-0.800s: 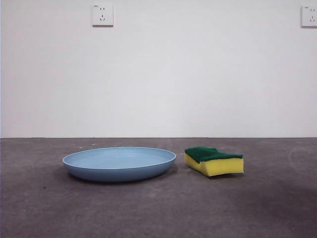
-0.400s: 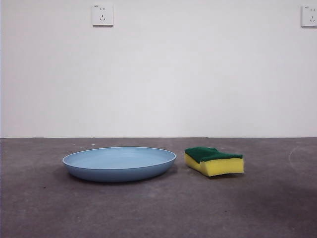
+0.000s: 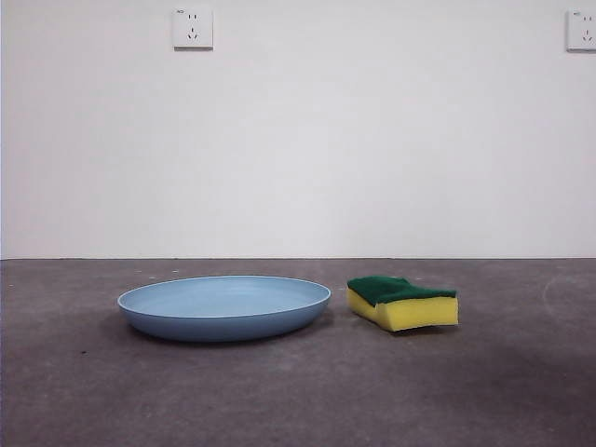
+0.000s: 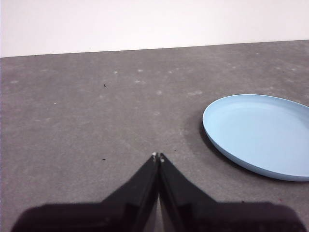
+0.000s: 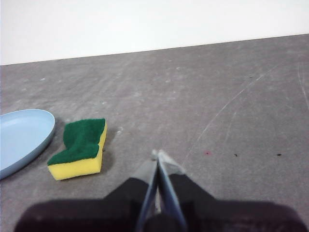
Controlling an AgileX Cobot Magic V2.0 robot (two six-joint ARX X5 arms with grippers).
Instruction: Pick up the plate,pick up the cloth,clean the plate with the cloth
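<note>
The light-blue plate [image 3: 223, 306] lies flat on the dark grey table, left of centre in the front view. It also shows in the left wrist view [image 4: 260, 133] and partly in the right wrist view [image 5: 21, 137]. The cloth, a yellow sponge with a green scouring top [image 3: 402, 302], lies just right of the plate, apart from it; the right wrist view shows it too [image 5: 79, 148]. My left gripper [image 4: 158, 156] is shut and empty, above the table beside the plate. My right gripper [image 5: 158, 154] is shut and empty, a short way from the sponge.
A white wall stands behind the table, with a socket at upper left [image 3: 193, 28] and another at the upper right corner [image 3: 581, 30]. Neither arm shows in the front view.
</note>
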